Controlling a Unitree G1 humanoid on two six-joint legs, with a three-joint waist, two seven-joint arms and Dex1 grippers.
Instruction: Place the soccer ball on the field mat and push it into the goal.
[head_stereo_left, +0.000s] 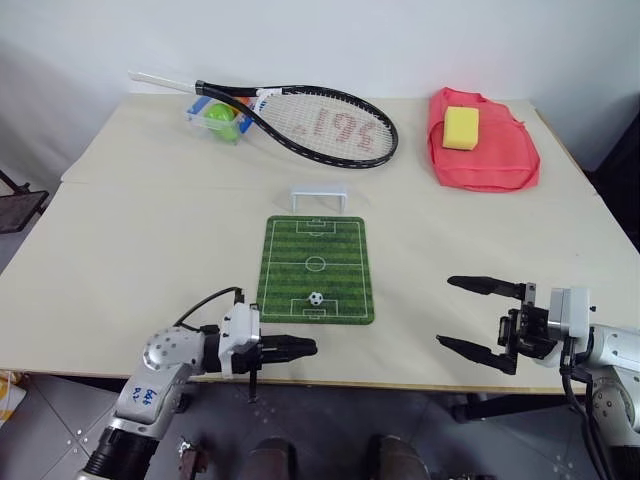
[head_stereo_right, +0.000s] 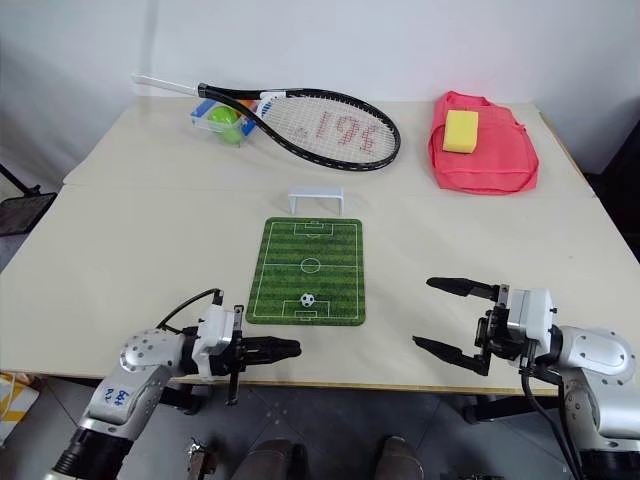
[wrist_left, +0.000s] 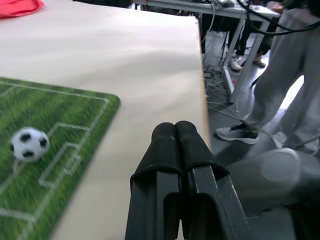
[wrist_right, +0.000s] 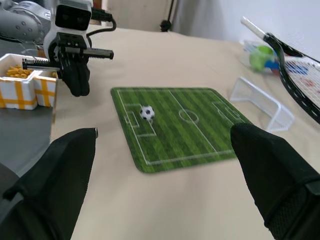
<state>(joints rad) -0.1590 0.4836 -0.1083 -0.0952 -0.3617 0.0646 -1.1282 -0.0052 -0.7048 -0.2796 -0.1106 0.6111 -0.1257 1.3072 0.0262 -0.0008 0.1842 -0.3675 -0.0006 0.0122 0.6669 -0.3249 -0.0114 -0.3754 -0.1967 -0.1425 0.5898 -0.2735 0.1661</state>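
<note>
Green pitch, black-and-white ball showing on a beige table

The mat (head_stereo_left: 340, 262) is showing striped green grass with white pitch lines; the ball (head_stereo_left: 316, 298) is wearing black and white patches, and the goal (head_stereo_left: 319, 194) is showing white. Beyond, a black-framed racket (head_stereo_left: 320, 125) is carrying red markings on white strings, a yellow-green tennis ball (head_stereo_left: 221, 117) is sitting beside it, and a yellow sponge (head_stereo_left: 461, 128) is lying on a pink-red bag (head_stereo_left: 495, 160). The table (head_stereo_left: 130, 230) is showing pale beige.

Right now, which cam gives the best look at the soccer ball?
Left wrist view: the soccer ball is largest there, resting on the field mat. Both eye views show it tiny in the near penalty area; the right wrist view shows it small, beyond its fingers.
</note>
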